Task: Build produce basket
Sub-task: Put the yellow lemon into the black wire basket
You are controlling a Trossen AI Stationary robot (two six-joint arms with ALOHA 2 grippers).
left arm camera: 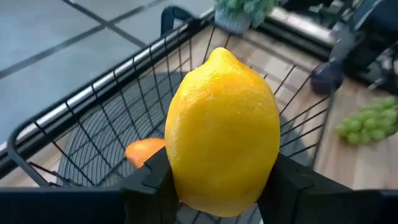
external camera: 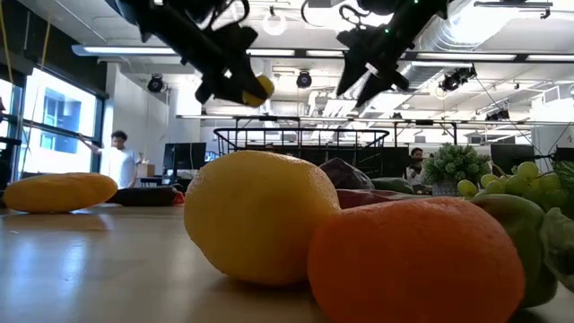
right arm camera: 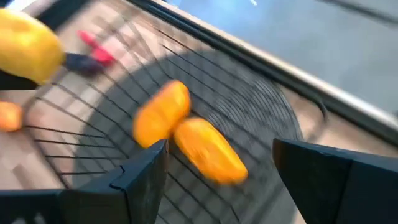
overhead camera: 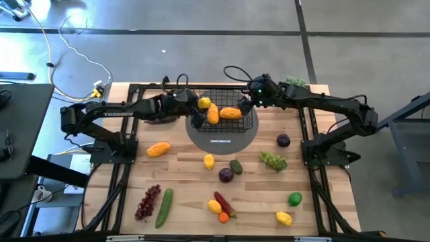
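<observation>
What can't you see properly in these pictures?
- Low view: the basket floor and what lies in it, hidden by the big lemon and orange fruit up close.
- Right wrist view: the two orange fruits are blurred.
- Left wrist view: the held lemon hides much of the basket.

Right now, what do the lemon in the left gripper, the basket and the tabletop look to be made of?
Lemon: probably moulded plastic or foam; evenly pebbled matte skin, uniform yellow.
Basket: black coated metal wire, judging by thin straight rods in an open grid with a thicker rim.
Tabletop: wood, butcher-block style; pale glued strips with visible grain.
Left gripper pinches the lemon.
</observation>
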